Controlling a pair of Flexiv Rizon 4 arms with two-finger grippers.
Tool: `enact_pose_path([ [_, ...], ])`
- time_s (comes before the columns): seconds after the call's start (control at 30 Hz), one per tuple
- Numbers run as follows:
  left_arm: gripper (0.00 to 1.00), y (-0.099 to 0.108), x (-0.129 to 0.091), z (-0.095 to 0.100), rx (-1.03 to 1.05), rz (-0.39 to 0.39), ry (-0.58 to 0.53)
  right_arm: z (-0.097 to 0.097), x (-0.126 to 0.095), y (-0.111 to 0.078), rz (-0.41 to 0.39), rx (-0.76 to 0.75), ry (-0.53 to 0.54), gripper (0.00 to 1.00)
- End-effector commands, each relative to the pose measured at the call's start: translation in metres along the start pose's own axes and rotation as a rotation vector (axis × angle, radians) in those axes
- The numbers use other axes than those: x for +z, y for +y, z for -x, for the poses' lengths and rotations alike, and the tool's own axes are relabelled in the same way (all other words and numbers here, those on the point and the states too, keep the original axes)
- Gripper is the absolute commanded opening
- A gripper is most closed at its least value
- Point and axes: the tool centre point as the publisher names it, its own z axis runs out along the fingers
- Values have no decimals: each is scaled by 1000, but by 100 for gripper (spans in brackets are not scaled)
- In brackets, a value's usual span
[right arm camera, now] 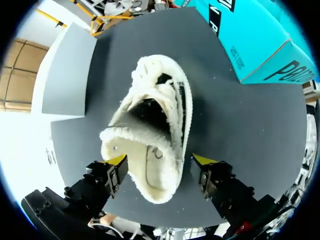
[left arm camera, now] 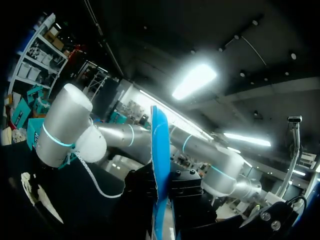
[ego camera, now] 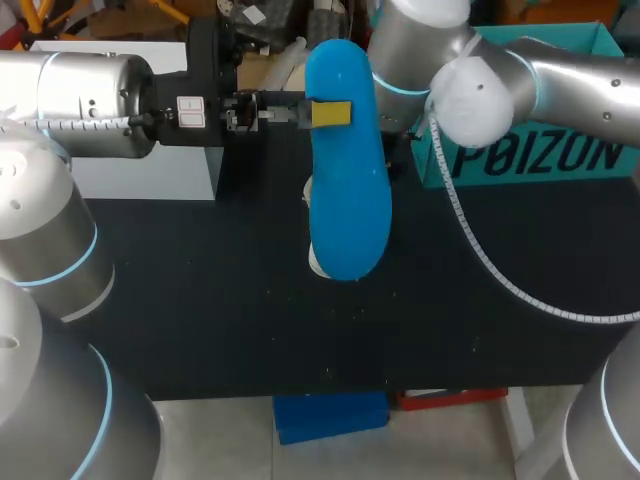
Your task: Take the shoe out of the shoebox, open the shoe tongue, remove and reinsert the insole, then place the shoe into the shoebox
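Well, the left gripper [ego camera: 318, 113] pinches the blue insole [ego camera: 347, 180] by its edge and holds it up over the dark table [ego camera: 200, 300]. The right gripper [right arm camera: 160, 167] is spread wide, one yellow tip on each side of the fluffy white shoe [right arm camera: 150, 125] standing there. The teal shoebox [ego camera: 540, 155] nearby has big dark letters.

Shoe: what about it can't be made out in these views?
Head view: the insole hides nearly all of the shoe.
Right wrist view: the shoe's inside is in shadow; its sole faces the table.
Shoebox interior, head view: hidden by the right arm.
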Motion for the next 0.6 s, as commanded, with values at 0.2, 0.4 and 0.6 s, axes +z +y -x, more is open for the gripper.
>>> enact_pose_path([
  [0.2,0,1,1,0,0,-1,-3,12,-27,-9,52,-26,429,100],
  [0.4,0,1,1,0,0,-1,-3,12,-27,-9,52,-26,429,100],
  [0.6,0,1,1,0,0,-1,-3,20,-39,-20,93,17,511,100],
])
